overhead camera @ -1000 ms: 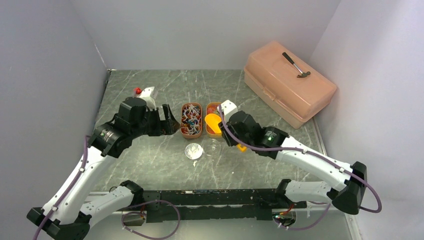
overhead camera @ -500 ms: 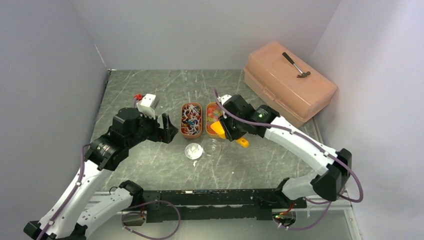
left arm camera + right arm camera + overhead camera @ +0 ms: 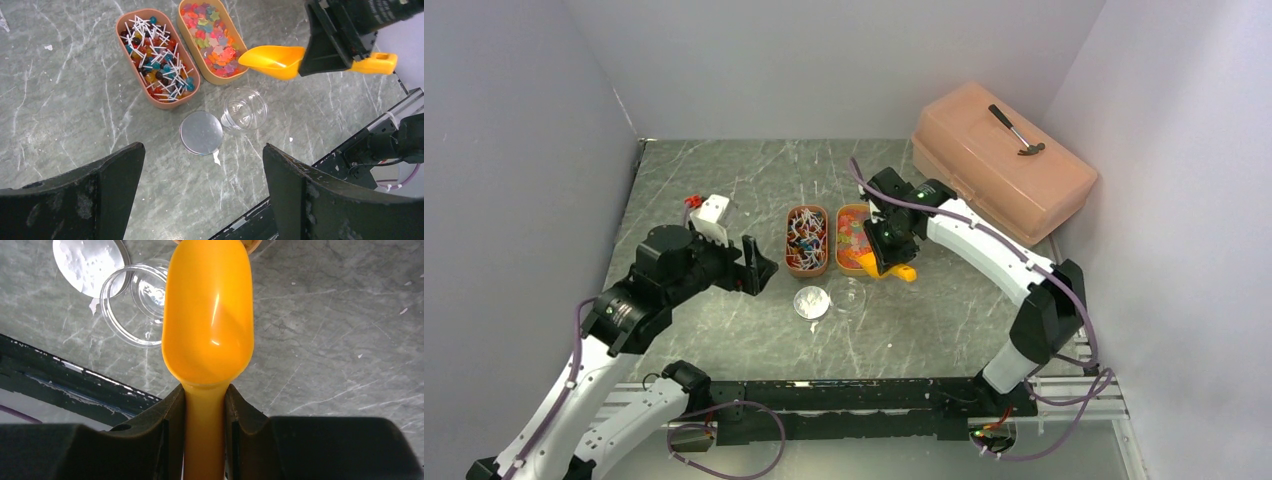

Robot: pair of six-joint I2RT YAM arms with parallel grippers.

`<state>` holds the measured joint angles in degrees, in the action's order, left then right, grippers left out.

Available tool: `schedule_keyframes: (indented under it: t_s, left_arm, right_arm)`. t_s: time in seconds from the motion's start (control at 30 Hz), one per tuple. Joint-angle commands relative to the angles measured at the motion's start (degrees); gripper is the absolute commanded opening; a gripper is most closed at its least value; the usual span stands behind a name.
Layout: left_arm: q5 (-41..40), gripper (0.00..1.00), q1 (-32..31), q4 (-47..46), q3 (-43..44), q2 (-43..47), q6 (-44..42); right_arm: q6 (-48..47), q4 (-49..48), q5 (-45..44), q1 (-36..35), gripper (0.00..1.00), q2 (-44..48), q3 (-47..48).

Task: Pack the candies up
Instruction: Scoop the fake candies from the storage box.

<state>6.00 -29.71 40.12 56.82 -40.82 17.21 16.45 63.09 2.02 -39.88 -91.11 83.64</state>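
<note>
From above, the candies (image 3: 807, 238) fill two oval trays (image 3: 807, 272) near the middle of the table (image 3: 724, 180). A clear jar (image 3: 848, 296) and a round lid (image 3: 811, 301) lie just beside the trays, toward the near edge. The right gripper (image 3: 882, 255) is clamped on an orange scoop (image 3: 900, 272) over the near end of the gummy tray. The left gripper (image 3: 762, 262) hovers beside the other tray, jaws wide apart.

The left wrist camera looks between its spread fingers at the trays, jar and lid.

The right wrist camera shows both fingers pinching the scoop's handle, its bowl beside the jar.
</note>
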Motion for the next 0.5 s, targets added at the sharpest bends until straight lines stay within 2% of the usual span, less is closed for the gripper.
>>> schedule_keyframes:
  t_s: [0.0, 0.47]
  left_arm:
    - [0.75, 0.93, -0.17, -1.08, -0.52, 1.97, -0.31]
    - [-0.63, 0.93, -0.17, -0.43, -0.66, 4.79, -0.23]
  right_arm:
    - [1.95, 2.73, 1.39, 0.95, 0.00, -2.89, 4.55]
    - [4.98, 5.02, 1.17, 2.33, 0.00, -11.37, 10.74]
